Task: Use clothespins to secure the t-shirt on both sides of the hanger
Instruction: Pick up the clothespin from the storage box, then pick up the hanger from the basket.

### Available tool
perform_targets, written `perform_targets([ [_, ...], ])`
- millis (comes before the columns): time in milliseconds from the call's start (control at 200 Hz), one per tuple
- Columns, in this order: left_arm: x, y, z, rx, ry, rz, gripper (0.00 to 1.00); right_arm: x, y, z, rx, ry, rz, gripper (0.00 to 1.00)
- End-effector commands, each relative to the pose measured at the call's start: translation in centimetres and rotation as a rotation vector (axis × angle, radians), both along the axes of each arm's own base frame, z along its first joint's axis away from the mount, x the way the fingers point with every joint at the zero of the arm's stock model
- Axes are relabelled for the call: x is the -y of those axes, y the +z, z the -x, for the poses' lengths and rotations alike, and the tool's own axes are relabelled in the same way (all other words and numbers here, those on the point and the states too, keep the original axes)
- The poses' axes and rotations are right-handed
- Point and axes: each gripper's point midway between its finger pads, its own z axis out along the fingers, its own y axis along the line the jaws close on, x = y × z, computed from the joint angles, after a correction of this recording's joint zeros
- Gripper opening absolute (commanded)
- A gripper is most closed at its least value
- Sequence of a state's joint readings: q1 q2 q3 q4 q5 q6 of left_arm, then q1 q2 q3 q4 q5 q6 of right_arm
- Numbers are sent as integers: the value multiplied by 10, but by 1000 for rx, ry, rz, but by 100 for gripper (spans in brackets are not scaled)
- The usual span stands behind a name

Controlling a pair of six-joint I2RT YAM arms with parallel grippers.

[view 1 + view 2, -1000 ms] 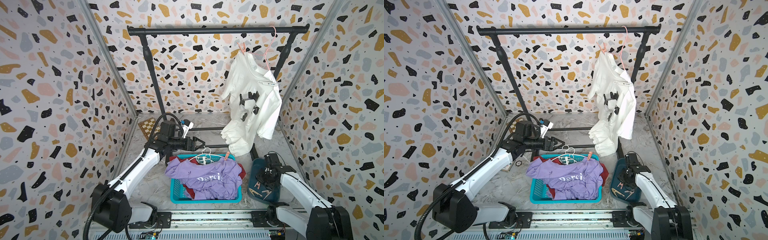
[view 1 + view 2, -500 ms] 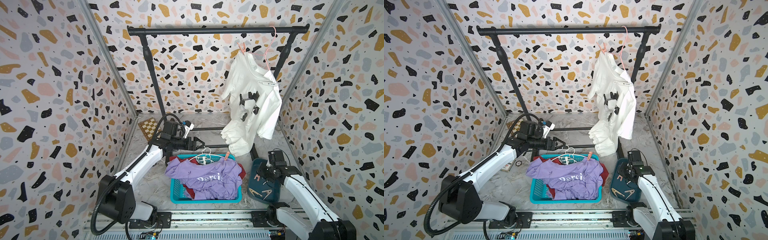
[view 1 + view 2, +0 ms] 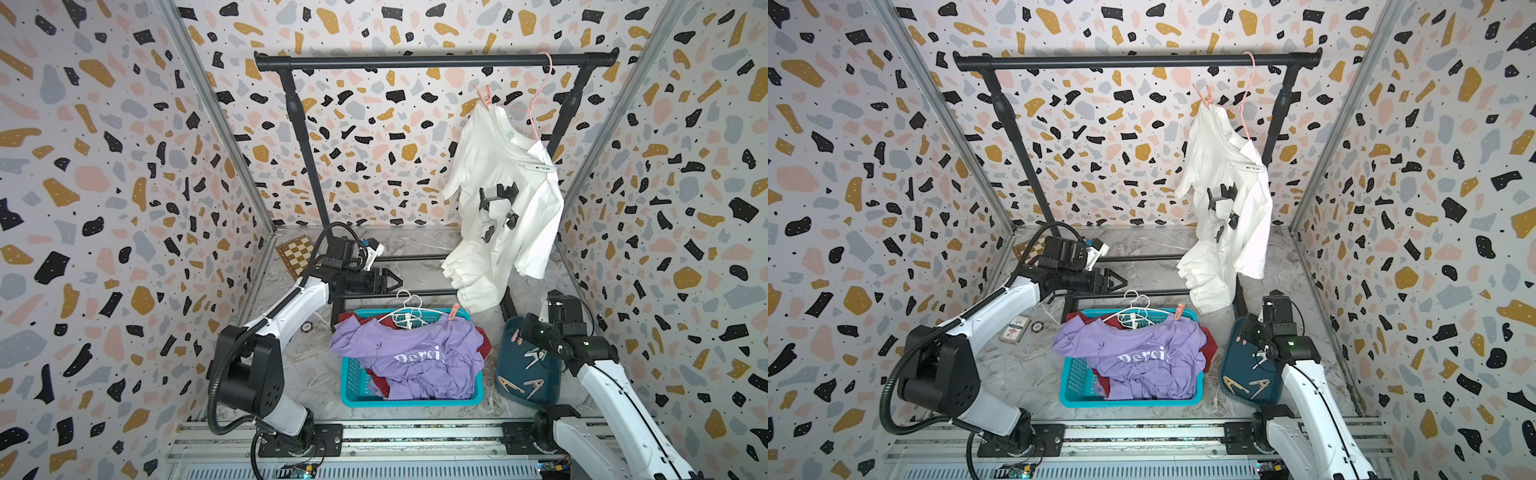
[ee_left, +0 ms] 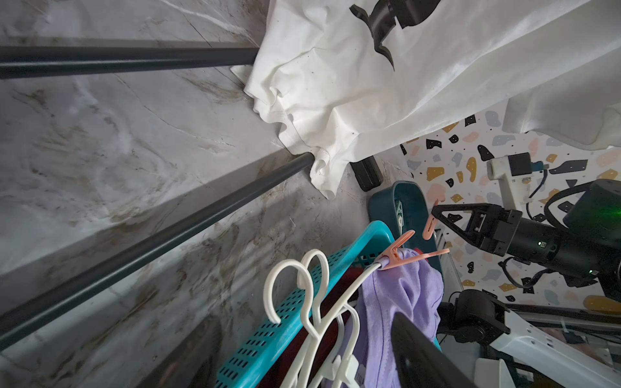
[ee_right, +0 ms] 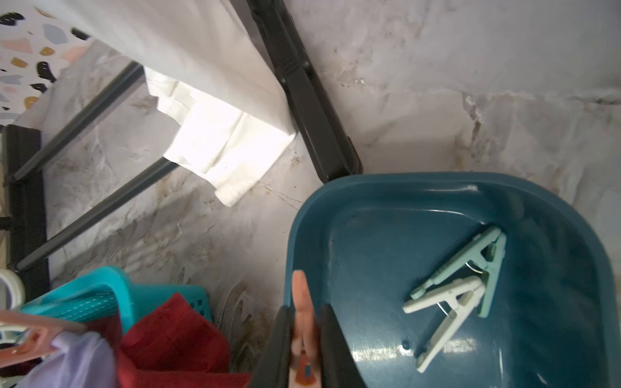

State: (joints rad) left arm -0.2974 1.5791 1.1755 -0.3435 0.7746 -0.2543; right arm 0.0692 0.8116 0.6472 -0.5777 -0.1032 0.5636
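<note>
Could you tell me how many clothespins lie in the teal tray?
4: a mint one and a white one touching, and two tan ones lying apart from that pair. The right arm may hide others.

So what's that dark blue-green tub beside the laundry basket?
The tub is a glossy dark teal plastic tray with rounded corners, on the marble floor beside the turquoise basket. A mint peg and a white peg lie overlapping inside, two tan pegs nearer the front. The rack's foot ends at its far rim; the right gripper holds a peach peg over its rim.
</note>
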Motion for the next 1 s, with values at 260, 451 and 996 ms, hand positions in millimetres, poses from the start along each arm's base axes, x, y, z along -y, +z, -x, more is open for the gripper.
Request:
perform_targets([
  [260,19,-8,-1,-22,-99,56,65,-5,47,-13,126,49,46,0],
  [451,31,-21,-2,-37,-127,45,61,-17,78,-19,225,127,57,0],
  [996,49,-25,3,-62,-193,92,31,-52,119,-21,377,290,55,0],
])
